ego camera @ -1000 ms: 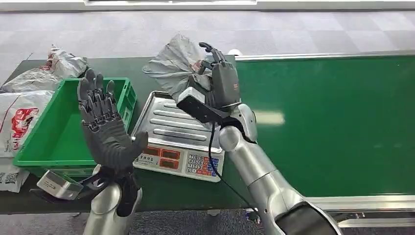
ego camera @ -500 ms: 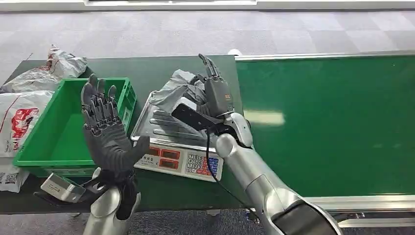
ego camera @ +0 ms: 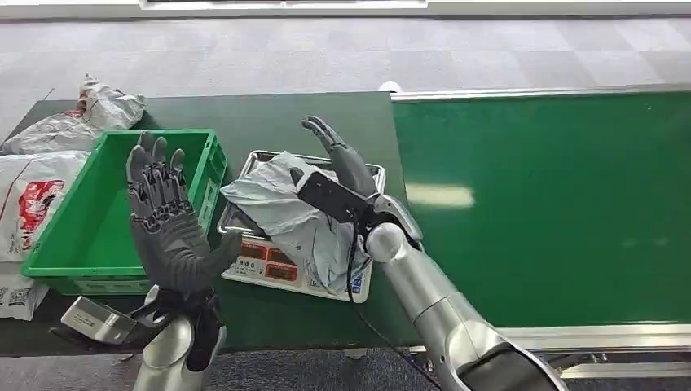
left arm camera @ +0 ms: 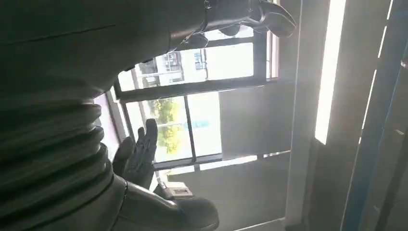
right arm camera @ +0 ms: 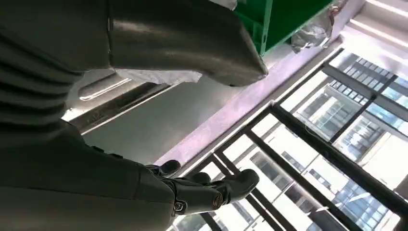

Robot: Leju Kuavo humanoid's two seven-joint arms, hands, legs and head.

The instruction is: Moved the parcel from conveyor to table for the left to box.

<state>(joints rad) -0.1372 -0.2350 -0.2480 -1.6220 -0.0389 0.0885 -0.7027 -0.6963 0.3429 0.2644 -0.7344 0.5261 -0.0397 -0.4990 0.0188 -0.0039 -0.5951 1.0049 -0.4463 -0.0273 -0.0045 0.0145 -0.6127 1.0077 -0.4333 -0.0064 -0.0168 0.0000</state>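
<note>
The grey parcel (ego camera: 297, 216) lay crumpled on the weighing scale (ego camera: 371, 175), draped over the steel pan and hanging down across part of the keypad and the red display at the scale's front edge. The right hand (ego camera: 336, 152) hovered just above the far side of the scale, beside the parcel, its fingers (ego camera: 319, 129) stretched out and apart, holding nothing; whether the palm touched the bag could not be told. In the right wrist view the same hand (right arm camera: 211, 190) showed its fingers extended against the windows.

The left hand (ego camera: 167, 216) stood raised, palm forward, just to the left of the scale, its fingers (ego camera: 151, 167) upright and slightly spread with nothing in them. Behind that hand, touching the scale's left side or just beside it, sat the green box (ego camera: 85, 236). Further left of the scale, beyond the box, more bagged parcels (ego camera: 49, 155) lay piled on the dark table (ego camera: 269, 114). To the right of the scale ran the green conveyor (ego camera: 554, 204)
</note>
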